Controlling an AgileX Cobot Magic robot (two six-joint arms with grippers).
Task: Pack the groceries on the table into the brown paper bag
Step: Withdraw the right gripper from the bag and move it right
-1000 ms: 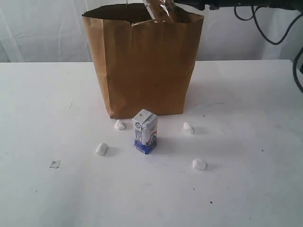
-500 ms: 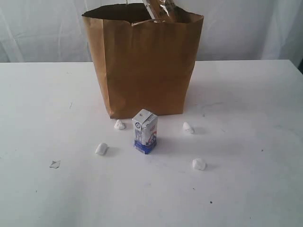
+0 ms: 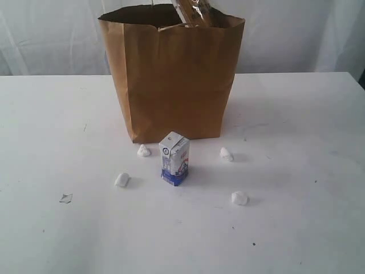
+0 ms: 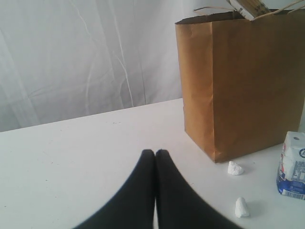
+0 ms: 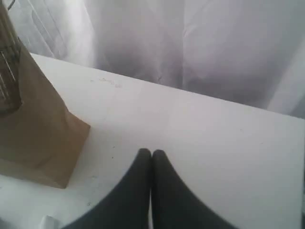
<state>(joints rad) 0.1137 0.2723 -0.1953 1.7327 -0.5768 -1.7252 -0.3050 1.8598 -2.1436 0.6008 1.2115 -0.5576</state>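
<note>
Left hand (image 4: 155,153) and right hand (image 5: 151,152) both clenched empty over the bench (image 3: 296,228), likely between picks; small white-blue carton (image 3: 174,158) stands upright, unpacked, at 6 o'clock of the brown paper bag (image 3: 174,80), whose mouth the long spaghetti pack (image 3: 194,12) overtops, probably too tall to sink.

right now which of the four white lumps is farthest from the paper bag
The white lump right of the carton, nearest the camera; the other three lie closer to the bag.
</note>
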